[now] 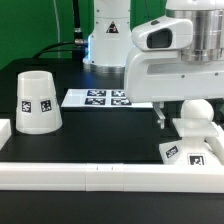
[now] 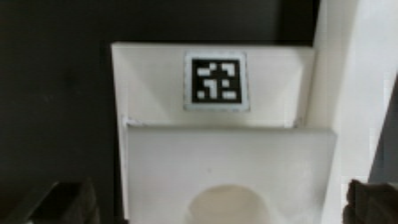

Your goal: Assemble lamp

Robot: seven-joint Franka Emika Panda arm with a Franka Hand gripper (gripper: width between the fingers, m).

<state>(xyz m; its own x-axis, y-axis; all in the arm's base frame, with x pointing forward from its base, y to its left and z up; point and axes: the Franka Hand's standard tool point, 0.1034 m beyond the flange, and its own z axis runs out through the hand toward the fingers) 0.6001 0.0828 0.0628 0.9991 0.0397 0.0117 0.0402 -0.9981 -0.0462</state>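
Note:
The flat square base lies at the exterior view's right, against the front rail. The rounded bulb sits on the table behind it. The tapered shade stands apart at the exterior view's left, narrow end up. My gripper hangs over the base, with one dark finger to the bulb's left and clear of it. In the wrist view the gripper is open: its fingertips sit far apart in the two corners. The tagged base's square top, with its round hole, shows between them.
The marker board lies on the black table behind the shade and base. A long white rail runs along the front edge. Another rail borders the base. The arm's pedestal stands at the back.

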